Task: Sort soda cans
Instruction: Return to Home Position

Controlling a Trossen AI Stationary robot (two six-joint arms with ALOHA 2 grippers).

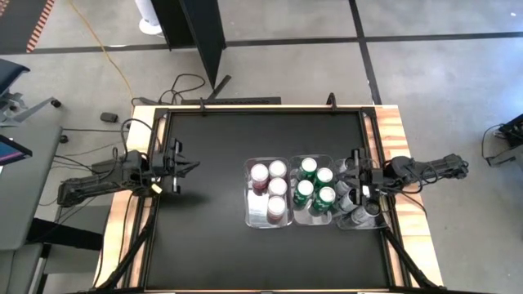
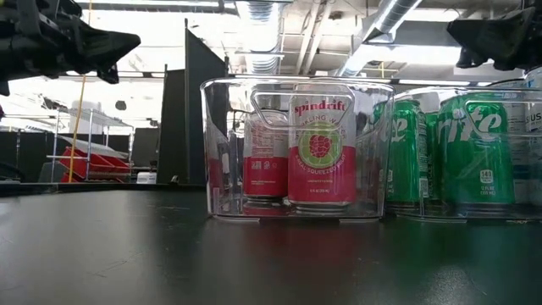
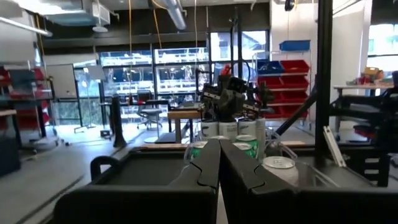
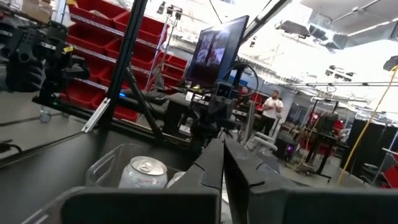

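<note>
Seen from above, three clear bins stand close side by side on the right half of the black bench [image 1: 212, 237]. The left bin [image 1: 248, 200] holds the pink cans [image 1: 270, 189]. The middle bin [image 1: 313, 221] holds the green cans [image 1: 315, 186]. The right bin [image 1: 359, 226] holds the grey cans [image 1: 351, 216], partly hidden under the right end effector [image 1: 351, 170], which hangs above that bin. The left end effector [image 1: 189, 166] hangs over bare bench near the left edge, well apart from the bins.

Only the low view shows the labels: a pink Spindrift can [image 2: 322, 152] stands upright behind its bin wall, and green Sprite cans [image 2: 478, 151] stand in the bin just beside.

Only the wrist views settle the fingers. The left fingers [image 3: 205, 169] are pressed together on nothing, and so are the right fingers [image 4: 208, 171]. The right wrist view also shows a silver can top [image 4: 143, 171] in a clear bin below.

The bench has wooden side strips [image 1: 392, 131] and stands on a grey floor [image 1: 441, 82]. Beyond it are red storage bins [image 4: 93, 37] on racks, a monitor [image 4: 217, 46], and a person [image 4: 272, 107] standing far off.
</note>
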